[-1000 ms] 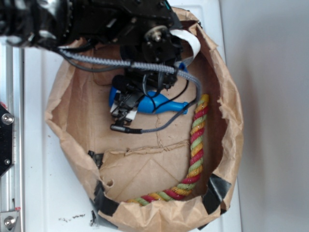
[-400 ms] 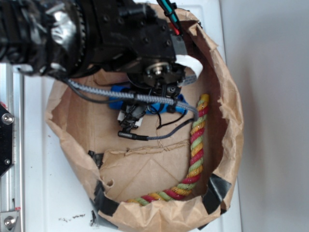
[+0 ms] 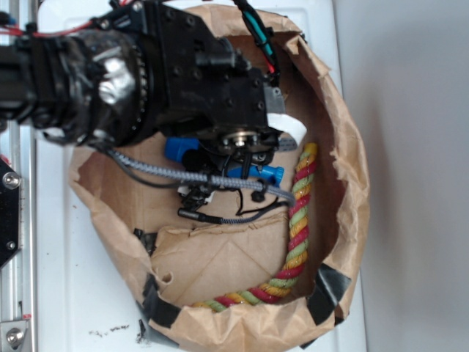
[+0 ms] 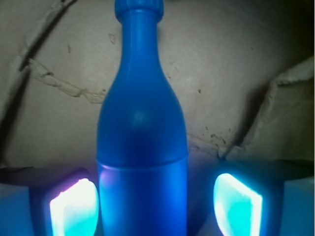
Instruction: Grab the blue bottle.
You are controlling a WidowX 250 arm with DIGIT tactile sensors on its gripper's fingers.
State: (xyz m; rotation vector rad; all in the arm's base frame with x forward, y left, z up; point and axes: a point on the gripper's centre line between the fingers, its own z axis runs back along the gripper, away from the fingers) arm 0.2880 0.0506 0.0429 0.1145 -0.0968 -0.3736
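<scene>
- Claw (image 3: 220,172) in the exterior view sits low inside the brown paper bag (image 3: 344,176), mostly hidden under the black arm (image 3: 146,73); its spread cannot be told from here.
- Under the claw lies the blue bottle (image 3: 253,173) on the bag's floor, its long axis running across the picture. The ribbed cap pokes out to the right of the claw, and a blue bit shows to the claw's left.
- Beyond the cap, right of the claw, the red-yellow-green rope (image 3: 300,213) curves down along the bag wall and around below the claw. The bag rests on a white bench (image 3: 73,293).
- Compared with a second ago, the arm has come further over the bag and covers far more of the bottle; back then most of the body showed, tilted slightly. The rope has not shifted.
- Wrist view: the claw (image 4: 156,206) stands open, one glowing pad (image 4: 74,209) on either side of the bottle (image 4: 142,147), the left one right up against the body's edge but the right one with a clear gap, so nothing is held.
- Bottle runs straight away from the claw, neck and cap at the far end, lying on creased paper (image 4: 236,88).
</scene>
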